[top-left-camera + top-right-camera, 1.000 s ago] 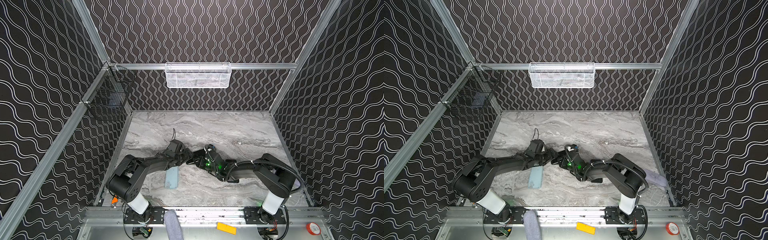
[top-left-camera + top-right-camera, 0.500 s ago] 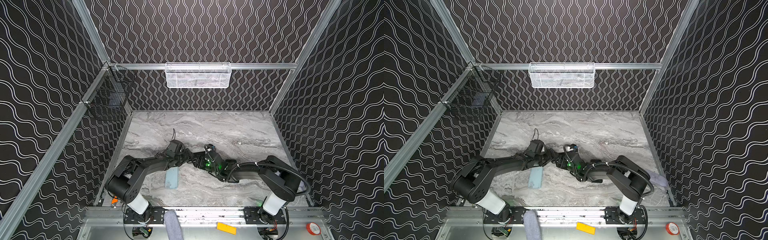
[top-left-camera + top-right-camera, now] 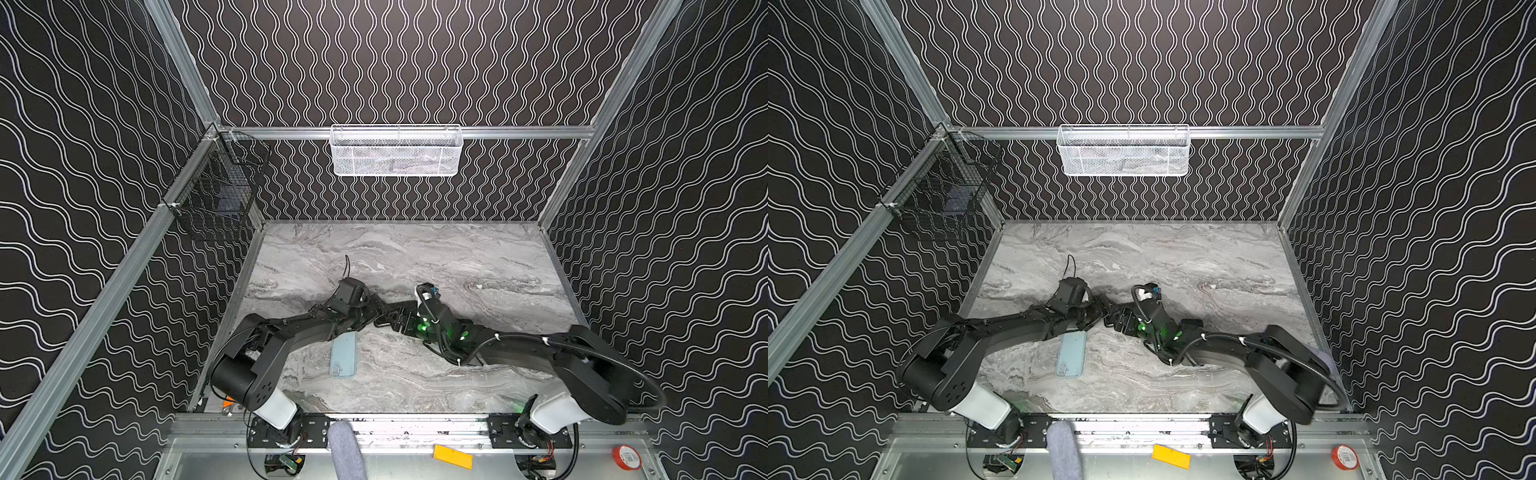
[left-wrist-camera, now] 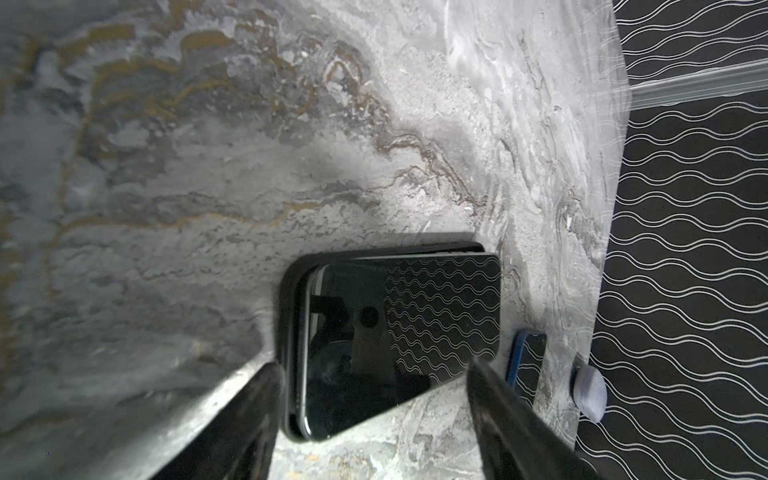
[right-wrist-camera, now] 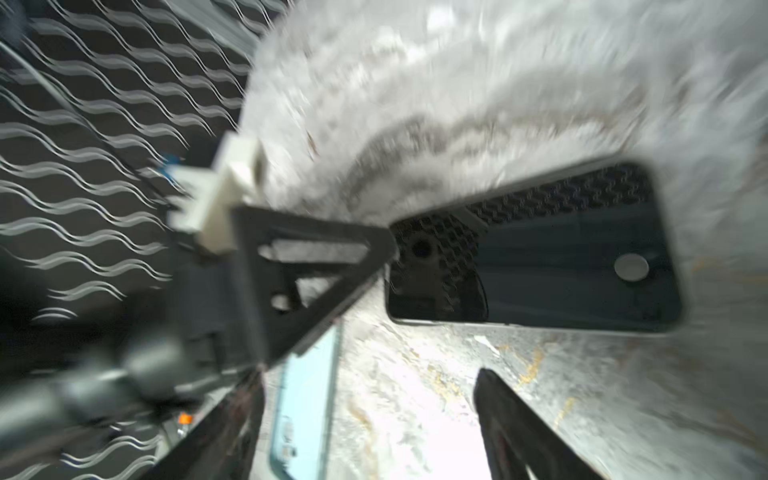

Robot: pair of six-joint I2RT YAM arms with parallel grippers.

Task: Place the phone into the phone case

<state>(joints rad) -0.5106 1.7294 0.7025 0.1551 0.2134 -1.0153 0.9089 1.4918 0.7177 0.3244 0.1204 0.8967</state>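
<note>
Both top views: cams sit high at the front, pitched steeply down toward the back wall, far off. You get the whole marble table (image 3: 415, 257) in the lower half of frame. Left wrist cam: v. close, looking down on the black phone (image 4: 399, 324). Right wrist cam: close too, but blurred. It seems to share that phone, plus a light-blue piece (image 5: 305, 395) both top views also show.
</note>
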